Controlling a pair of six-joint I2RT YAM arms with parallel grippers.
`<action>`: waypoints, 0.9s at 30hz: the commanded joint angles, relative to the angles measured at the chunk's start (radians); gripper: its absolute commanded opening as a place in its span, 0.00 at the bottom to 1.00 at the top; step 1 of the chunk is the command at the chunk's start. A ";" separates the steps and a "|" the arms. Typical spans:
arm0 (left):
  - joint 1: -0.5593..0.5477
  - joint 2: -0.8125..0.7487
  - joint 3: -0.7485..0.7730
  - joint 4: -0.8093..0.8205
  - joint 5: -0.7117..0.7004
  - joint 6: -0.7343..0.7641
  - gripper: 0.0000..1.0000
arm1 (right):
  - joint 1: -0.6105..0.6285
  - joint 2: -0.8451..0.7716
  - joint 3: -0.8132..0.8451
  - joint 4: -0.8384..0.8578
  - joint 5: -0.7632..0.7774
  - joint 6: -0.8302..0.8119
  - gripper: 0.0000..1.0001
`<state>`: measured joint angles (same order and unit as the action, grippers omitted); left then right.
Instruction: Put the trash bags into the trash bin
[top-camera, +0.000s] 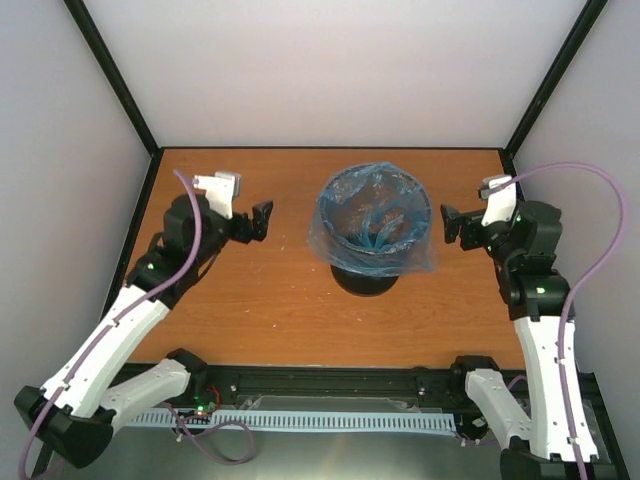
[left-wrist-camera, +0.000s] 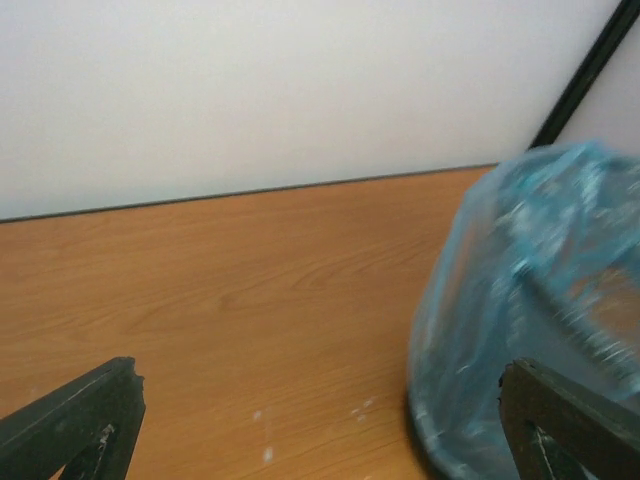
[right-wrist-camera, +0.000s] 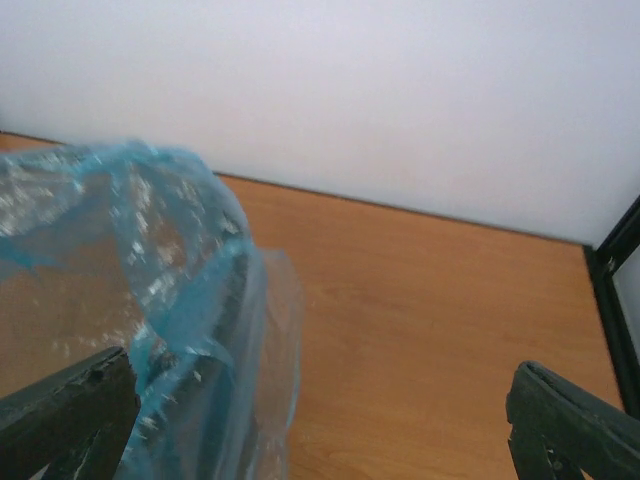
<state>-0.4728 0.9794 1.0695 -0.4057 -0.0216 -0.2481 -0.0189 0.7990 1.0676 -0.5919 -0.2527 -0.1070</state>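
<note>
We saw our left gripper (top-camera: 262, 221) and right gripper (top-camera: 448, 224) hanging with jaws spread and empty on either side of the bin (top-camera: 366, 279) on the table (top-camera: 260, 310), and the blue bag (top-camera: 345, 205), as far as we could tell, lined it, draped over its rim.

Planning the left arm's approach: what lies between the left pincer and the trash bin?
Nothing: only bare table between the left pincer and the trash bin, shown in the top view.

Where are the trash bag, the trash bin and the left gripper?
trash bag (top-camera: 325, 230): top external, film draped outside rim
trash bin (top-camera: 365, 283): top external, dark base
left gripper (top-camera: 264, 221): top external, between fingertips
</note>
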 joint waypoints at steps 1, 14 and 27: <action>0.003 -0.049 -0.211 0.114 -0.142 0.134 0.98 | -0.030 -0.035 -0.173 0.133 0.003 0.030 1.00; 0.003 -0.150 -0.234 0.122 -0.231 0.132 0.98 | -0.033 -0.152 -0.231 0.241 0.346 0.281 1.00; 0.003 -0.169 -0.236 0.127 -0.235 0.118 0.98 | -0.032 -0.172 -0.247 0.250 0.280 0.259 1.00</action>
<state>-0.4728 0.8207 0.8253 -0.3058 -0.2508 -0.1390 -0.0456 0.6411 0.8333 -0.3763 0.0315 0.1444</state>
